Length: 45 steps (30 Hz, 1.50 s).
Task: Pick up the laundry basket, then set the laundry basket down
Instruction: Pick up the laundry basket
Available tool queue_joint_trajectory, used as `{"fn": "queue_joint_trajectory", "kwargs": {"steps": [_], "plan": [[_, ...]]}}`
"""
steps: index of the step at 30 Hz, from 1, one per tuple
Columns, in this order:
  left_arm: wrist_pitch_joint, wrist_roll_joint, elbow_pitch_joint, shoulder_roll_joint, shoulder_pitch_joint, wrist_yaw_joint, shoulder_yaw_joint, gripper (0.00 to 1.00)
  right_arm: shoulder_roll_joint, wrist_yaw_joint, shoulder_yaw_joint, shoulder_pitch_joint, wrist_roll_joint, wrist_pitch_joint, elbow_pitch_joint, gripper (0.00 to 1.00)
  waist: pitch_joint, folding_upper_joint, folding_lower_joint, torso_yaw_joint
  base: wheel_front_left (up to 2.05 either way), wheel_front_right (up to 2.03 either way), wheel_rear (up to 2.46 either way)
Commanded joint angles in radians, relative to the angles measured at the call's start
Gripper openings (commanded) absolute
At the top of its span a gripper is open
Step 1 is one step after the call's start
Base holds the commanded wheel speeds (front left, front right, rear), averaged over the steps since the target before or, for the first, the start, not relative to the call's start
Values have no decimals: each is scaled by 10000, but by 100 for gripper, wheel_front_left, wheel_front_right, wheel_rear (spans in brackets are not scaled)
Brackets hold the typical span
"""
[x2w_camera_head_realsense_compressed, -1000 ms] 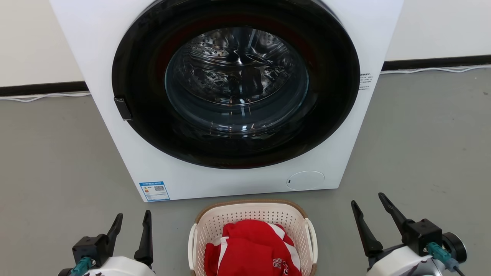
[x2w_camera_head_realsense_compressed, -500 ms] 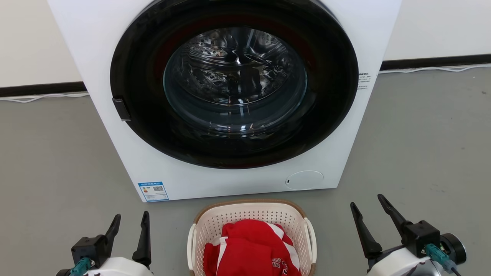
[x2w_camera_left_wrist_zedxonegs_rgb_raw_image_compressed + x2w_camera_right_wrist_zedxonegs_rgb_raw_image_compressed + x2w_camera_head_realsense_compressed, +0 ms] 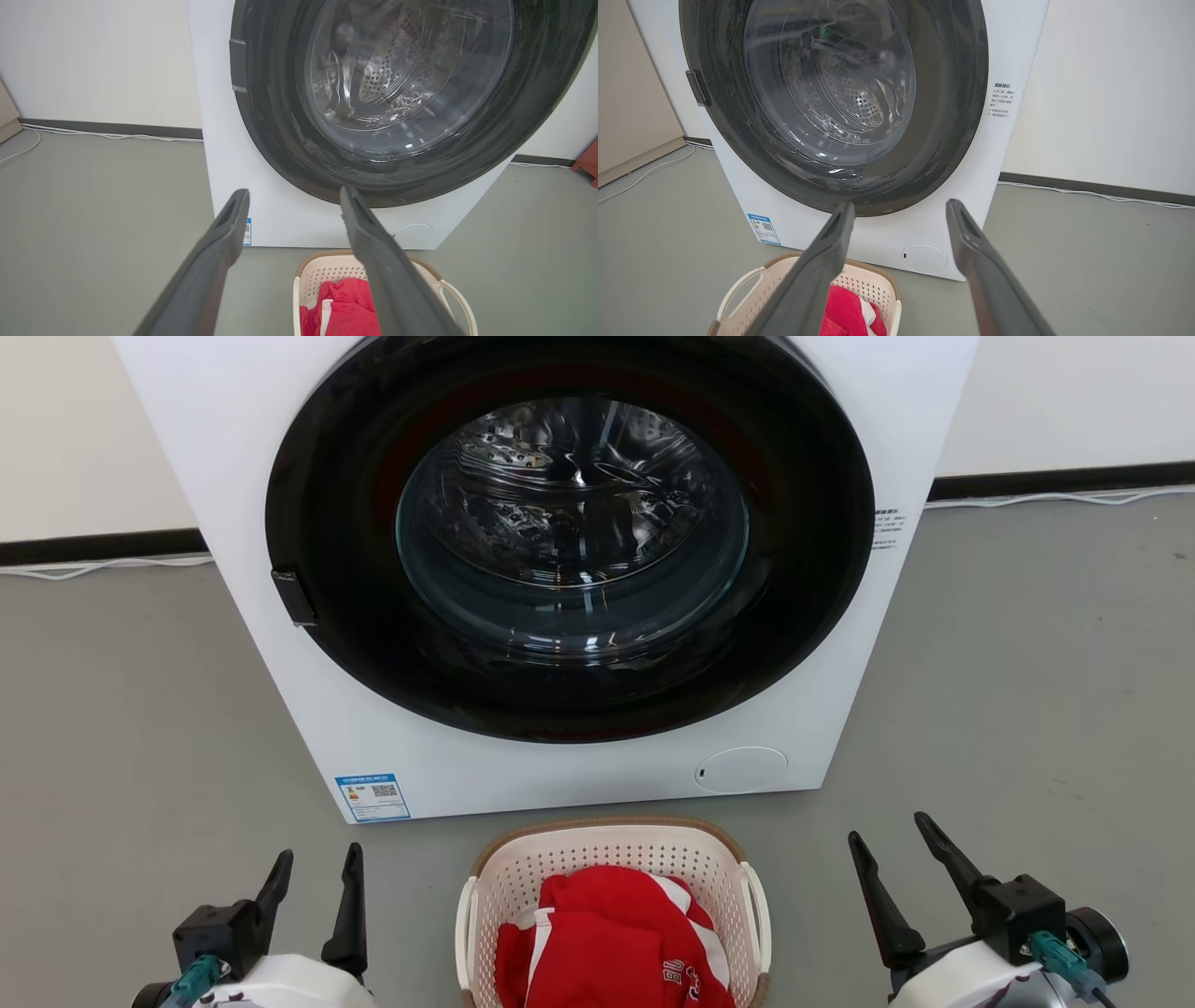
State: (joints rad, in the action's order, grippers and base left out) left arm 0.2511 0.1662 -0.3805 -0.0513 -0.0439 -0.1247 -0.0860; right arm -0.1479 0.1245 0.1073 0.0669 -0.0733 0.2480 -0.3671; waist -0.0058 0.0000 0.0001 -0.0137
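The laundry basket [image 3: 611, 851], cream-white and perforated with a brown rim and white side handles, stands on the grey floor in front of the washing machine, with a red and white garment [image 3: 607, 943] inside. The basket [image 3: 322, 275] sits at the bottom of the left wrist view, and its rim [image 3: 873, 282] lies low in the right wrist view. My left gripper [image 3: 317, 863] is open, to the basket's left and apart from it. Off to the basket's right hangs my right gripper [image 3: 887, 831], open too, with nothing between its fingers.
The white washing machine [image 3: 560, 775] with its round dark door [image 3: 569, 541] shut stands just behind the basket. Grey floor [image 3: 1027, 709] stretches to both sides. A white cable [image 3: 1046, 502] runs along the dark baseboard at the wall.
The head view has shifted slightly; both grippers and the basket stay where they were, grippers still open.
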Motion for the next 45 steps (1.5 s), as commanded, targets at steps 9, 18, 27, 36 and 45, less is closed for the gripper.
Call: {"fn": "queue_joint_trajectory", "kwargs": {"steps": [9,18,27,36,45], "plan": [[107,90,-533,-275,-1000,-59,163,100,51,62,190,764,-61,137,-416,100,558,0,-1,9,0,0,0],[11,234,-2601,-602,-2683,-59,1002,100,-26,62,731,2639,-540,-491,-2422,100,1903,0,-1,13,0,0,0],[-586,715,-4657,-720,-4920,-59,2041,100,-179,62,1184,4473,-998,-1275,-3867,100,3481,0,-1,150,0,0,0],[-1231,1385,-6289,-617,-6662,-59,3012,100,61,62,1750,5818,-1629,-1535,-5147,100,4967,0,-1,186,0,0,0],[-1500,2165,-7222,-428,-7689,-59,3814,100,383,62,2282,6708,-2053,-1509,-6405,100,6157,0,-1,192,0,0,0]]}}
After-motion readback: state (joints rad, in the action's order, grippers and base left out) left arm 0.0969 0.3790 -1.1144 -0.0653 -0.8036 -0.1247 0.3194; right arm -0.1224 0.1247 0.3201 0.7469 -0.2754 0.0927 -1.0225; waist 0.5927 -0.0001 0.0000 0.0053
